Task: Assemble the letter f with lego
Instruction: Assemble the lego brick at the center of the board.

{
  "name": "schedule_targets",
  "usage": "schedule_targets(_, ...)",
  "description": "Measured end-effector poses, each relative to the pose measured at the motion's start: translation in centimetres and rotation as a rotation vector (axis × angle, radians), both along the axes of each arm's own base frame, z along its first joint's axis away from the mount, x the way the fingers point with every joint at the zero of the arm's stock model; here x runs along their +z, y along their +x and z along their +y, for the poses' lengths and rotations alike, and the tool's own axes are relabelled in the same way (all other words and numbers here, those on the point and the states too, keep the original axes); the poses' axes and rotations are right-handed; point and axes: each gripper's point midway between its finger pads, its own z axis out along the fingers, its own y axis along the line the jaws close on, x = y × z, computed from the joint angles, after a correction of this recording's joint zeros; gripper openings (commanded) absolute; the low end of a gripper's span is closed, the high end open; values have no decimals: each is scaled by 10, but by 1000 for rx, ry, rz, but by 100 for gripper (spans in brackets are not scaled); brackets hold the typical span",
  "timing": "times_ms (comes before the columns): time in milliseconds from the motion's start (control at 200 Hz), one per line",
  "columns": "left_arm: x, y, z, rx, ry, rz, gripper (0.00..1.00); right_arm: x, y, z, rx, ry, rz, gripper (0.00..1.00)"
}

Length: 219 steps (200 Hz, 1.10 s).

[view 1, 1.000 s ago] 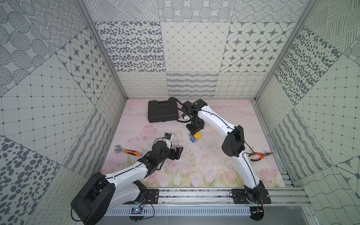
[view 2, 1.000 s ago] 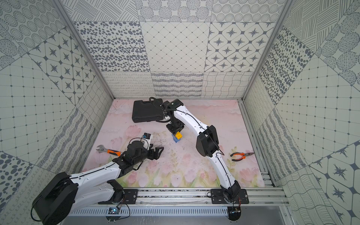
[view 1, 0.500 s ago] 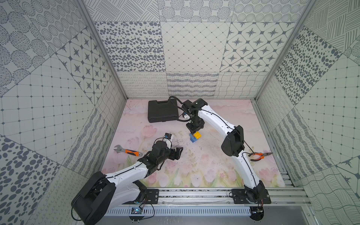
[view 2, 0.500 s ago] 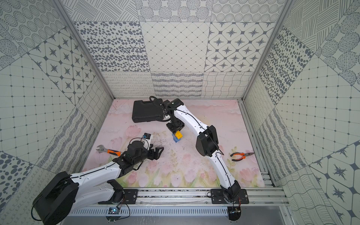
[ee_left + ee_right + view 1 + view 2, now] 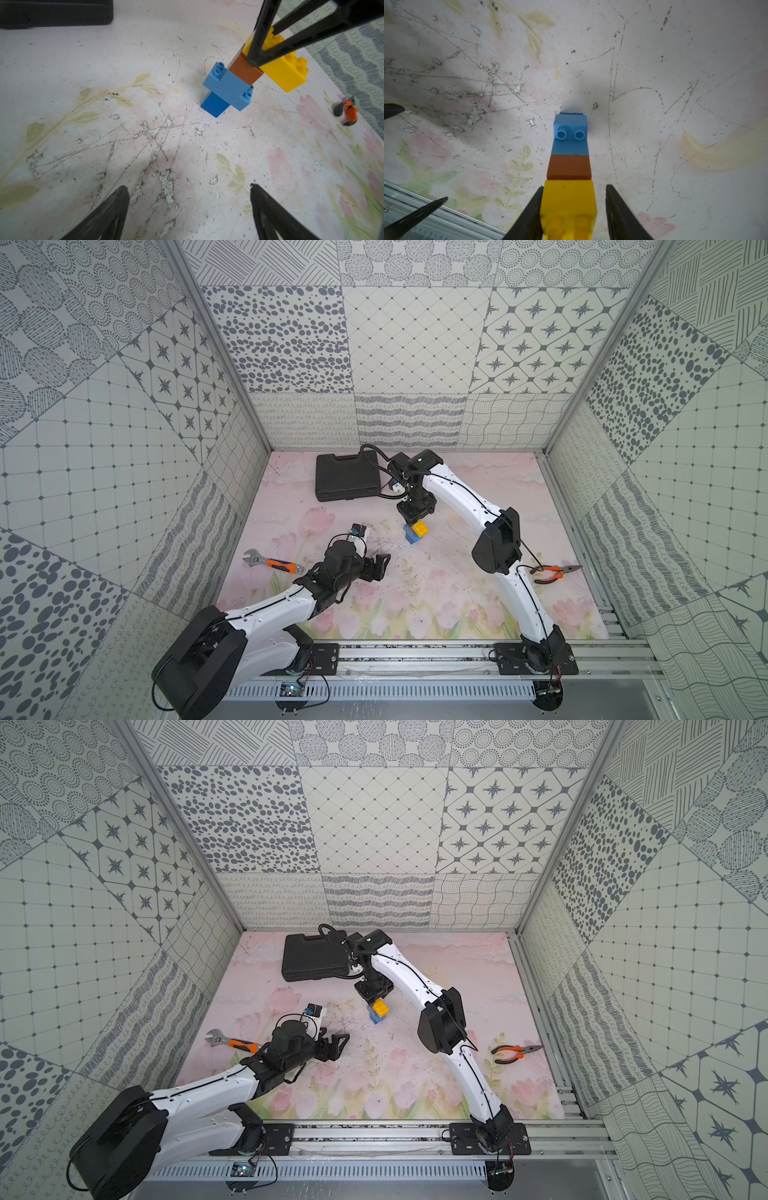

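We found the letter f standing upright on the desk, near the black case and just off its corner on the side towards the arm bases. A darker blue brick formed its foot, with a light blue bar, a brown block and a yellow bar stacked above it. The right end effector straddled the yellow bar from above with its jaws partly spread. One finger lay against the brick's side and the other stood clear of it with a visible gap, so we judged nothing to be pinched. The left end effector hung spread wide and empty, farther from the case than the bricks and well apart from them. The build looked finished to us, which left the retreat as the risky step. The stack was tall, rested on one small foot and carried an overhanging top. If the touching finger dragged sideways or caught a stud as the arm lifted, it could tip the letter over or pull the yellow bar off. A slanted lift would make that more likely. We could not tell whether every joint was pressed fully home, and a loose one might part under a light nudge.
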Motion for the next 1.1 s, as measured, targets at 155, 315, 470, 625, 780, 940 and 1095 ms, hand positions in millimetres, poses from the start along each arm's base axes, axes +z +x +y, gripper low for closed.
schedule_targets(155,-1,0,0,0,1,2,92,0,0,0,0,1,1,50)
schedule_targets(315,-1,0,0,0,3,4,92,0,-2,2,4,0,0,52)
schedule_targets(470,-2,0,0,0,3,4,92,0,-3,4,7,1,0,54)
schedule_targets(625,-2,0,0,0,3,5,92,1,-5,6,8,2,-2,54)
schedule_targets(780,-2,0,0,0,3,5,92,5,-5,5,1,8,-10,51)
schedule_targets(940,-2,0,0,0,3,5,92,13,-5,5,0,20,-22,48)
schedule_targets(1095,-2,0,0,0,3,4,92,15,-5,6,0,24,-25,49)
